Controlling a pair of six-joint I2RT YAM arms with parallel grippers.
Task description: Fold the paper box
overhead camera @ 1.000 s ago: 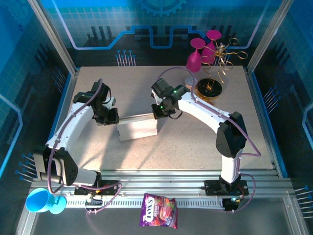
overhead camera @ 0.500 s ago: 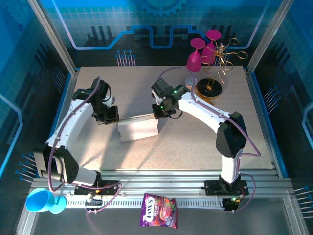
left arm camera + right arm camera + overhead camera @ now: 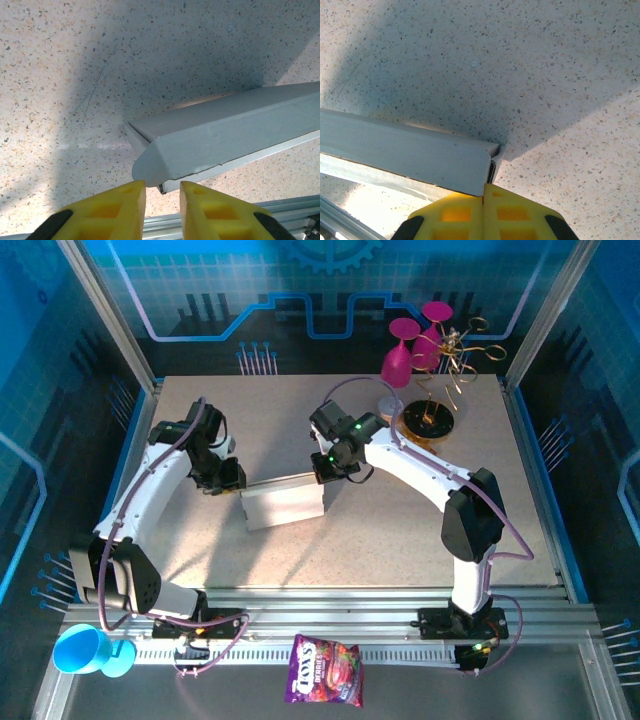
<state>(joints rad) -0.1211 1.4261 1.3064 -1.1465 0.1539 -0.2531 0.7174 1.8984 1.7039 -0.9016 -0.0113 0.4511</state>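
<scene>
The paper box (image 3: pixel 283 502) lies mid-table as a long white block with its long top flap folded over. In the left wrist view its left end (image 3: pixel 210 140) shows a rounded flap corner just in front of my left gripper (image 3: pixel 161 192). That gripper (image 3: pixel 232 478) is open, with a narrow gap and nothing clamped between the yellow fingers (image 3: pixel 122 200). My right gripper (image 3: pixel 325 468) sits at the box's far right corner. In the right wrist view the box (image 3: pixel 410 155) runs off to the left. There the right gripper (image 3: pixel 484 192) is shut on the thin end edge of the box.
Pink plastic goblets (image 3: pixel 410 350) and a gold wire stand (image 3: pixel 432 420) occupy the back right. A purple candy bag (image 3: pixel 325 670) and a blue cup (image 3: pixel 85 650) lie beyond the front aluminium rail (image 3: pixel 330 602). Bare speckled tabletop (image 3: pixel 400 530) surrounds the box.
The left gripper drew slightly away from the box's left end, then edged back toward it. The box and the right gripper have barely moved.
</scene>
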